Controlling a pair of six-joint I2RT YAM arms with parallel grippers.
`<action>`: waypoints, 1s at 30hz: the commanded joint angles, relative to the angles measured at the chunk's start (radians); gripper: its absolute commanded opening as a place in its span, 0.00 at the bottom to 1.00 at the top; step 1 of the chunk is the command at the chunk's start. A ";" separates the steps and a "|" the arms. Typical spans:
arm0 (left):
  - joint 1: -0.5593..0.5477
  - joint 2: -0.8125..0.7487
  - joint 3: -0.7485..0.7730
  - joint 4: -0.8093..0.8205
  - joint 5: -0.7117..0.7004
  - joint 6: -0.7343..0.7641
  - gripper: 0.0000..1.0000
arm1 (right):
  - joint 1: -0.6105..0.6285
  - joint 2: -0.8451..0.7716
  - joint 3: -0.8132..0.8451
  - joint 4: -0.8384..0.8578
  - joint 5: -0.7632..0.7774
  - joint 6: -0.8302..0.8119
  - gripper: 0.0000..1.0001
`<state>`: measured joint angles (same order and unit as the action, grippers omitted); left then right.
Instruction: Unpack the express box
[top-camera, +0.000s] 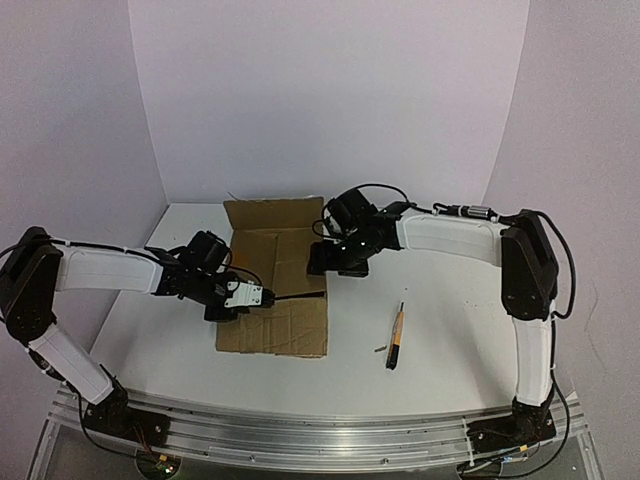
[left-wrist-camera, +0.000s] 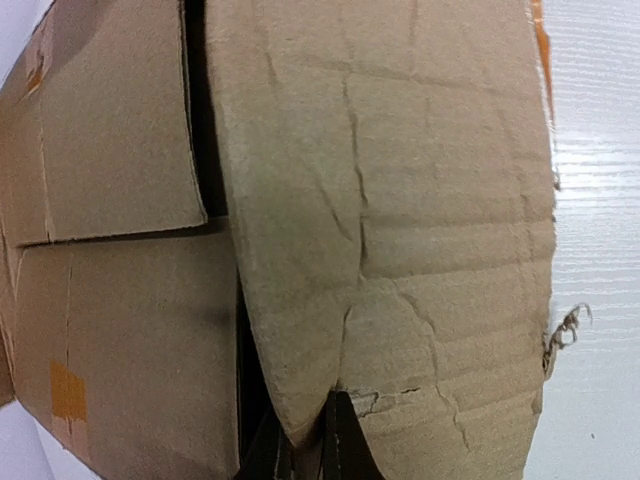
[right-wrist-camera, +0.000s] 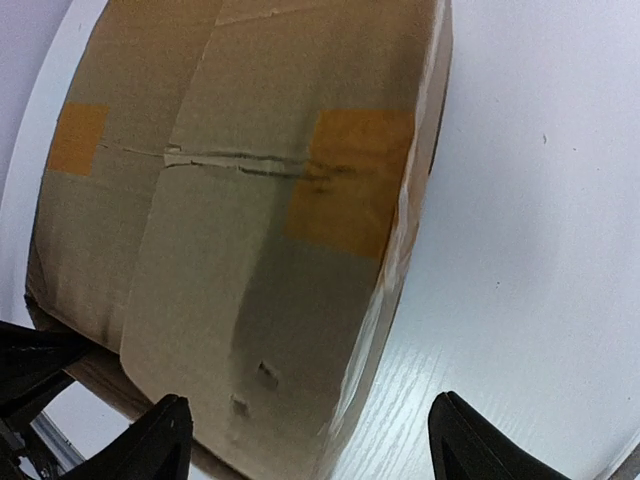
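Observation:
The express box (top-camera: 285, 325) lies in the middle of the table, brown cardboard with its flaps open. Its far flap (top-camera: 275, 212) stands up and its near flap lies flat toward me. My left gripper (top-camera: 262, 296) reaches in from the left. In the left wrist view it (left-wrist-camera: 312, 428) is shut on the edge of a creased cardboard flap (left-wrist-camera: 400, 200). My right gripper (top-camera: 335, 262) hangs over the box's right edge. In the right wrist view its fingers (right-wrist-camera: 160, 435) stand wide open, astride the taped side of the box (right-wrist-camera: 260, 250), with nothing held.
A slim yellow-black utility knife (top-camera: 396, 338) lies on the table to the right of the box, with a small dark bit (top-camera: 380, 349) beside it. White walls enclose the table at the back and on both sides.

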<state>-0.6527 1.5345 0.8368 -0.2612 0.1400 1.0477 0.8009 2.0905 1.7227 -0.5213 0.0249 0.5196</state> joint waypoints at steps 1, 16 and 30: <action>-0.014 -0.053 0.016 0.035 -0.027 0.002 0.00 | 0.097 -0.075 0.091 -0.074 0.252 0.009 0.83; -0.289 -0.065 -0.042 -0.024 -0.164 -0.067 0.00 | 0.217 0.173 0.315 -0.216 0.414 -0.003 0.94; -0.366 0.000 0.013 -0.099 -0.168 -0.244 0.00 | 0.240 0.264 0.341 -0.448 0.499 -0.020 0.94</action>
<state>-1.0108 1.5001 0.8329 -0.3065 -0.0166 0.8180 1.0331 2.2987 2.0183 -0.9101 0.5588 0.5089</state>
